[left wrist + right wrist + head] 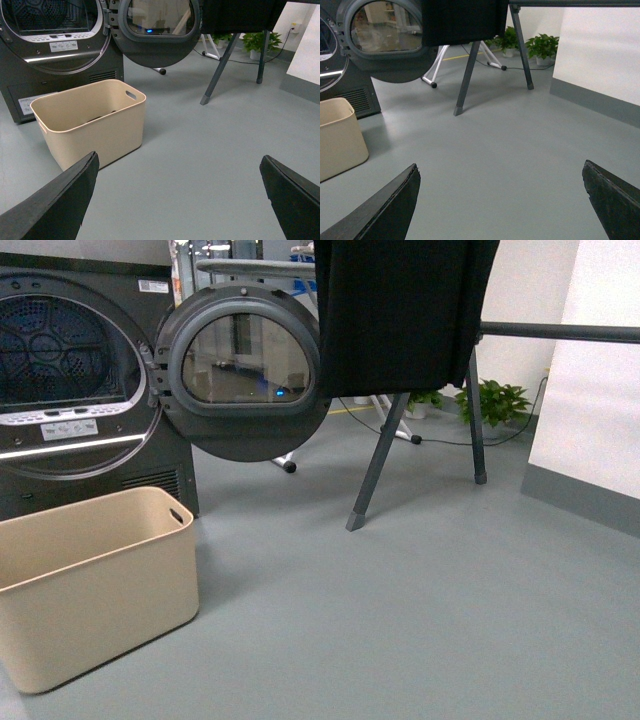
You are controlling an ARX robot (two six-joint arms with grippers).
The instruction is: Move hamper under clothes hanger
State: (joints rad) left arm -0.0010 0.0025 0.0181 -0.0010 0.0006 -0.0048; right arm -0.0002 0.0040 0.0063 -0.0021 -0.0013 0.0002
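Observation:
The beige hamper (95, 585) stands on the grey floor at the lower left, in front of the dryer. It also shows in the left wrist view (92, 122) and at the edge of the right wrist view (337, 137). The clothes hanger (380, 455) stands further back, right of the hamper, with a horizontal bar (560, 332) and a black garment (400, 310) hung over it. It shows in the left wrist view (217, 70) and the right wrist view (466, 80) too. My left gripper (180, 160) is open and empty, right of the hamper. My right gripper (501, 167) is open and empty over bare floor.
A dark grey dryer (70, 370) stands at the left with its round door (245, 370) swung open toward the rack. A white wall with a grey skirting (585, 495) runs along the right. Potted plants (492, 400) and a cable lie at the back.

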